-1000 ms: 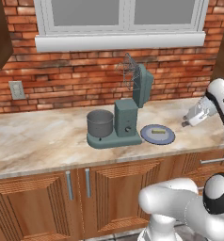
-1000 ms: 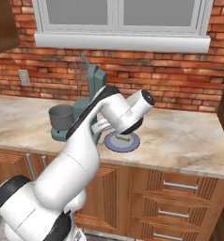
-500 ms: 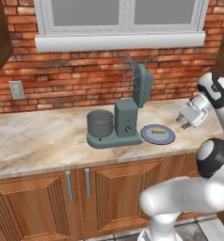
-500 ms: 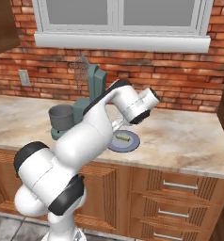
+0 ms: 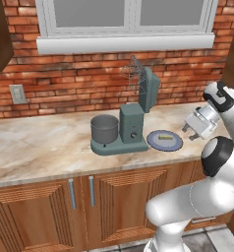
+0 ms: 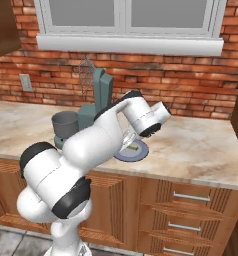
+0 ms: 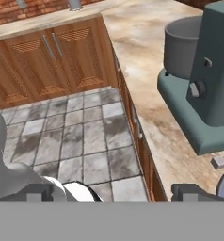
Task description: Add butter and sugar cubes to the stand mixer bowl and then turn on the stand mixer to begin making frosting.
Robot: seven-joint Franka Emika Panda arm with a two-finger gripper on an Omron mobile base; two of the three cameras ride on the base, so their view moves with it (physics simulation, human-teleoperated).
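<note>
The teal-green stand mixer (image 5: 133, 123) stands on the counter with its head tilted up and the wire whisk (image 5: 135, 74) in the air. The dark grey stand mixer bowl (image 5: 104, 129) sits on the left end of its base. To the right, a yellow butter stick (image 5: 164, 137) lies on a flat blue-grey plate (image 5: 153, 141). My gripper (image 5: 190, 133) hovers open just right of the plate, holding nothing. In the hand view, the bowl (image 7: 182, 47), the mixer column (image 7: 217, 66) with its knobs and a small pale sugar cube (image 7: 219, 161) by the base are visible, with my gripper (image 7: 112, 190) open.
A brick wall and window sill run behind the marble counter (image 5: 40, 147). A wall outlet (image 5: 17, 93) is at the left. Wooden cabinet doors (image 5: 79, 197) sit below the counter, above a tiled floor (image 7: 85, 136). My own arm (image 6: 106, 135) crosses in front of the plate (image 6: 136, 155) in the right base view.
The arm has swung its elbow round, and the hand has turned and dropped slightly toward the plate's right edge. Mixer, bowl and plate are unmoved.
</note>
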